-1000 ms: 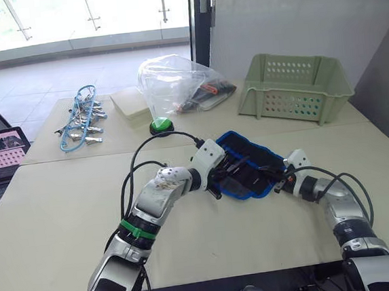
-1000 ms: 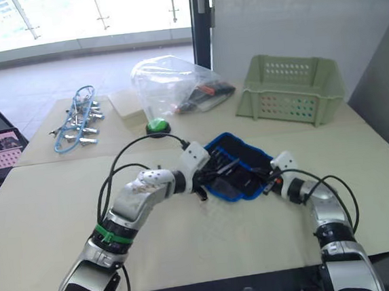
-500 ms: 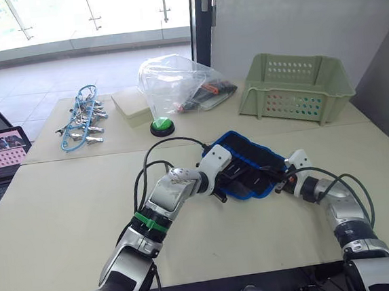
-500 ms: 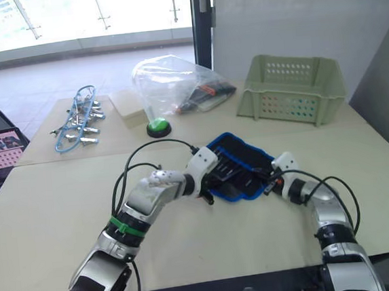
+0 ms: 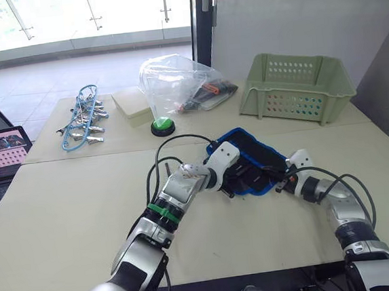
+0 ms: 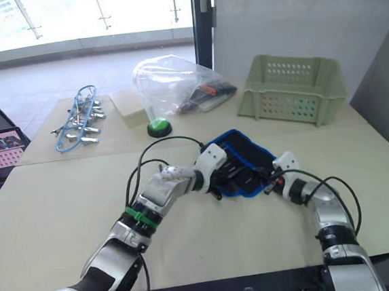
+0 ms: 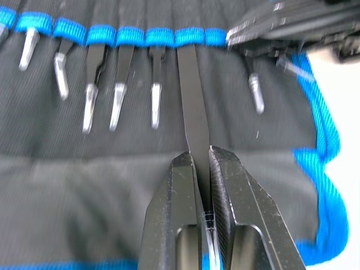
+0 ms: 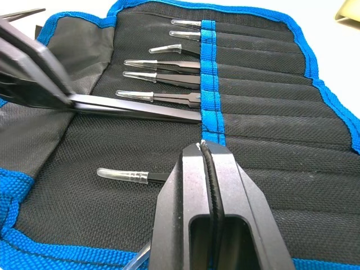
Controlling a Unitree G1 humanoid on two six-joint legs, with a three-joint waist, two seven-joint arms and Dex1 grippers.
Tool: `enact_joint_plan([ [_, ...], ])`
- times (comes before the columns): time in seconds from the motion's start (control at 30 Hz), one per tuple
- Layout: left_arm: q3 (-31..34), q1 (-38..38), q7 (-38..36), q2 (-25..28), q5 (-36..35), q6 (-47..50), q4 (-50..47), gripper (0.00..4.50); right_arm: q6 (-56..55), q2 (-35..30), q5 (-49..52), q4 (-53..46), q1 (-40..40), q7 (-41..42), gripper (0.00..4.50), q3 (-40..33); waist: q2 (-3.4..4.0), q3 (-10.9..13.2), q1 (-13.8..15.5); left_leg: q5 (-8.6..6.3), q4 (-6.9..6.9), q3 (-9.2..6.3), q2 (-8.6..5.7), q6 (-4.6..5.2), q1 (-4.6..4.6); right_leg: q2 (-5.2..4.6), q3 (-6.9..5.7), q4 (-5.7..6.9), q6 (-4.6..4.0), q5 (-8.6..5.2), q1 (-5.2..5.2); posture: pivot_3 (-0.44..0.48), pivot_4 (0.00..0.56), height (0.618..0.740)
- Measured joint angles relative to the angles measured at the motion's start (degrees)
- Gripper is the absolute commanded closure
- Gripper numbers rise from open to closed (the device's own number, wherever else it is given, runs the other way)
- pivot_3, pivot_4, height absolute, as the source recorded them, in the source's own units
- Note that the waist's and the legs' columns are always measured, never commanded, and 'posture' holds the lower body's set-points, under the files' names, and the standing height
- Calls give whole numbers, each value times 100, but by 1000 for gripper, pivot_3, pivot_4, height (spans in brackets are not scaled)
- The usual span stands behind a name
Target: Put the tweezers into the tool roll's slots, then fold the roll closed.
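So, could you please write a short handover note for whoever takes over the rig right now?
Left hand: shut on a tweezer, its far end entering a slot of the tool roll.
Right hand: shut, resting on the roll's blue band.
Done: several capped tweezers already sit in slots; the roll lies open on the table.
Left: push this tweezer home, release, then fold the roll closed.

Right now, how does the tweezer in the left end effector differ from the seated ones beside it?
The long black tweezer is clamped by the left end effector; the shorter clear-capped black tweezers sit free. Its visible length runs well past theirs, and its capped tip shows between the fingers. All enter slots under the blue fabric band.
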Motion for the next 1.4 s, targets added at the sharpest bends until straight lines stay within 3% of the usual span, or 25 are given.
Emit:
enact_joint_plan([
  [0.3,41,-466,-332,-168,210,-820,1099,4454,328,4,16,-624,247,-179,4500,0,1,-1,6,7,23,2,-15,-7,-78,-12,3,26,4,3,-89,0,150,740],
  [0.73,231,-1155,-319,-724,832,-2405,3038,4454,437,11,20,-902,447,-255,4500,0,1,-1,58,7,23,27,-29,-1,-78,-24,-1,19,12,6,-80,0,150,740],
  [1.23,384,-1205,-129,-764,1086,-3930,3989,4454,306,15,18,-883,519,-266,4500,2,0,-1,55,9,29,34,-29,2,-75,-24,-1,27,15,8,-75,0,150,740],
  [1.4,684,-1205,-119,-763,1014,-3903,4042,2718,250,26,17,-760,458,-240,4500,20,0,-1,36,10,29,35,-29,2,-76,-24,-1,29,15,8,-78,0,150,740],
])
